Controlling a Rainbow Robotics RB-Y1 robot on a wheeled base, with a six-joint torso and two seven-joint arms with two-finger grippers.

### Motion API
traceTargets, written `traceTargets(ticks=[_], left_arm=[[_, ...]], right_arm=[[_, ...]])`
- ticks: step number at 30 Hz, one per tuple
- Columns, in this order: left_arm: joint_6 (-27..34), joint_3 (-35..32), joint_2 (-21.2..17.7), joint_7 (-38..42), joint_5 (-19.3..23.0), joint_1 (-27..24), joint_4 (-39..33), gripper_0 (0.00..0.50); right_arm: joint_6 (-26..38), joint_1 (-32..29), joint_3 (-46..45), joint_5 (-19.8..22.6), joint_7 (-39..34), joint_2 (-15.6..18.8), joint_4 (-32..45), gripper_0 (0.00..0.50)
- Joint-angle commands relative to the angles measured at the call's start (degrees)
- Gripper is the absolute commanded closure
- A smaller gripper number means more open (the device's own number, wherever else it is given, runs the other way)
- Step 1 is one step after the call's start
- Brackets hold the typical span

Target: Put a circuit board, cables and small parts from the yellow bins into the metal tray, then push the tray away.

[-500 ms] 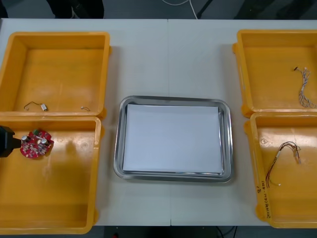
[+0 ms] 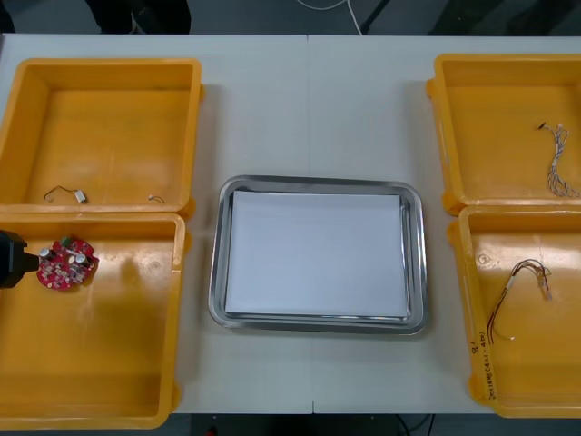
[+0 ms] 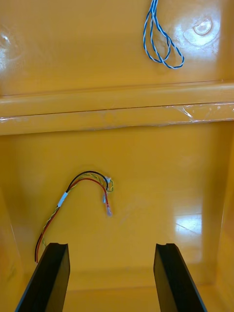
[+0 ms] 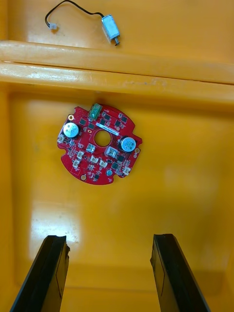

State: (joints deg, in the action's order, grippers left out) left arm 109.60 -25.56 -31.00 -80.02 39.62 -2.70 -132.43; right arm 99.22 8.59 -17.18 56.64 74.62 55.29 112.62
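Left of metal tray (image 2: 216,272): left gripper (image 4: 109,241), fingers spread, beside circuit board (image 4: 100,144). Right of tray: right gripper (image 3: 112,248), fingers spread, near red and yellow cable (image 3: 83,187).

A round red circuit board (image 2: 66,263) lies flat, components up, with a hole at its centre, in the near left yellow bin (image 2: 109,363), close to its far wall. In the far left yellow bin (image 2: 109,118) a small metal part (image 2: 80,194) trailing a black cable (image 2: 56,191) lies by the near wall, with a second small metal part (image 2: 156,199) apart from it. The twisted blue and white cable (image 2: 558,163) lies in the far right yellow bin (image 2: 495,118). The red and yellow cable (image 2: 519,289) curves in the near right yellow bin (image 2: 526,372). The metal tray (image 2: 318,182), white inside, sits on the desk (image 2: 318,109) between the bins.
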Motion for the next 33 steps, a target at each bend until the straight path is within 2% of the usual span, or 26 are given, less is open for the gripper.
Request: traceTargets(ticks=[1,33], left_arm=[[0.40,0.87,-2.40,1.97,0.19,-0.90,-0.29,0.000],[0.40,0.87,-2.40,1.97,0.19,-0.90,-0.29,0.000]], right_arm=[[0.27,1.34,0.48,0.40,-0.35,1.93,0.67,0.000],[0.27,1.34,0.48,0.40,-0.35,1.93,0.67,0.000]])
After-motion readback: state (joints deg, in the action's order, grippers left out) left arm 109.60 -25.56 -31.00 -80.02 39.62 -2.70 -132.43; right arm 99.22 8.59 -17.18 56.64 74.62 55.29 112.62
